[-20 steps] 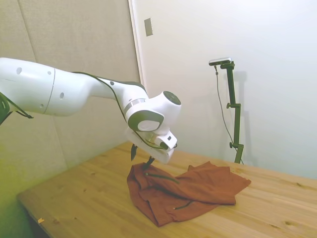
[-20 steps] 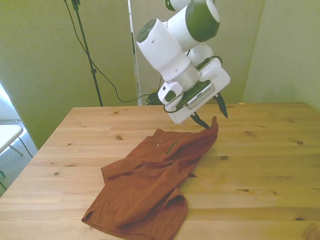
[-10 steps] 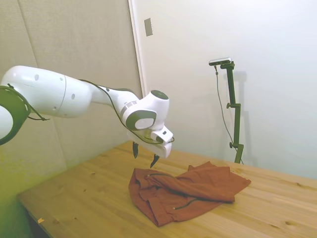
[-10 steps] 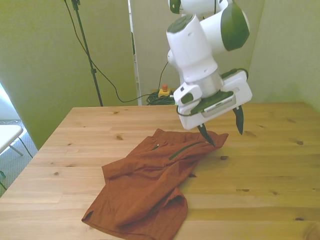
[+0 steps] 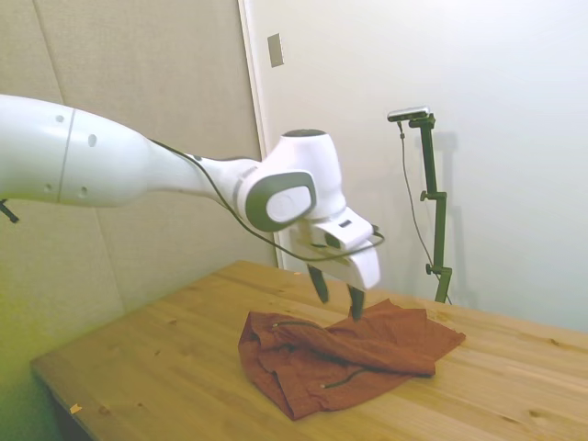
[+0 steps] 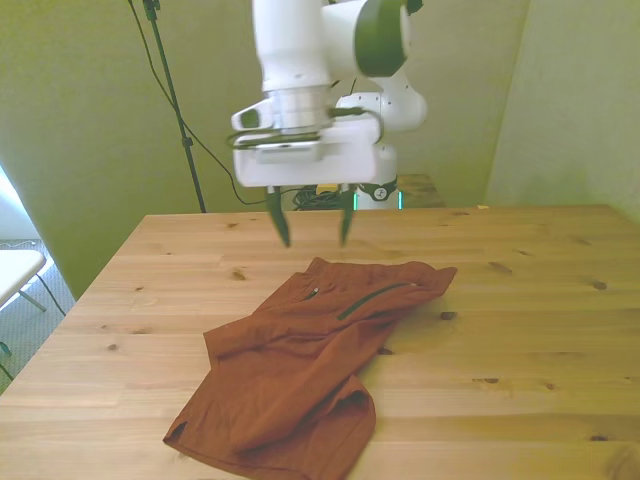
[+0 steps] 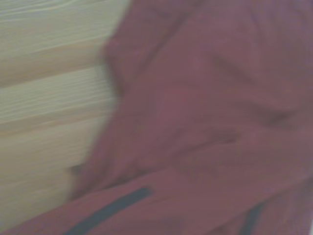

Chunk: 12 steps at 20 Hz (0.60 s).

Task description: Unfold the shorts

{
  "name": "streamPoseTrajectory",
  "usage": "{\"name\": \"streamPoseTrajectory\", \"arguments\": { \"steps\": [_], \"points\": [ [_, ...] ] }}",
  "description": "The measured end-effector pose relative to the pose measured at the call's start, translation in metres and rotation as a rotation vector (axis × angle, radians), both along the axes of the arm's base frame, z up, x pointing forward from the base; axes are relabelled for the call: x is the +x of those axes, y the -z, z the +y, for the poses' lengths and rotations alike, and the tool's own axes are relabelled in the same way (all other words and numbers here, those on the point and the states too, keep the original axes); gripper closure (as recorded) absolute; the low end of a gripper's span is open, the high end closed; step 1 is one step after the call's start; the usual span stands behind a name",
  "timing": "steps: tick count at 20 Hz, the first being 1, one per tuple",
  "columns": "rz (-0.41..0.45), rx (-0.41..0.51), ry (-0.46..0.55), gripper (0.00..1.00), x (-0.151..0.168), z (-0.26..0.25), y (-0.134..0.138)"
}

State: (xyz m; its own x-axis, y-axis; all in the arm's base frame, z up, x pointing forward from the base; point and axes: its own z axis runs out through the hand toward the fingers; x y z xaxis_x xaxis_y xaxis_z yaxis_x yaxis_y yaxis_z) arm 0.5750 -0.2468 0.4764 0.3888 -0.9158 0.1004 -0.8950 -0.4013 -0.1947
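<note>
Wooden tabletop [image 6: 520, 330] carries only one thing, the rust-brown soft fabric shorts [image 6: 300, 370], which lie crumpled and partly folded near the middle, reaching toward the front view's left near corner. On the front view's right, much bare wood is free up to the edges. White end effector [image 6: 312, 228] hangs above the far edge of the shorts, apart from the cloth, its two dark fingers [image 5: 318, 285] spread and holding nothing. Two thin dark pocket lines show on the cloth in the blurred wrist view
</note>
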Motion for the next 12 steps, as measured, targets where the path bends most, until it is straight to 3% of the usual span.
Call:
{"name": "streamPoseTrajectory", "arguments": {
  "steps": [4,8,12],
  "points": [
    [0.008,-0.023,0.206,0.0,0.012,-0.058,0.034],
    [-0.018,-0.004,0.401,0.0,0.039,-0.071,0.053],
    [-0.031,0.026,0.458,0.0,0.057,-0.07,0.079]
  ]
}}
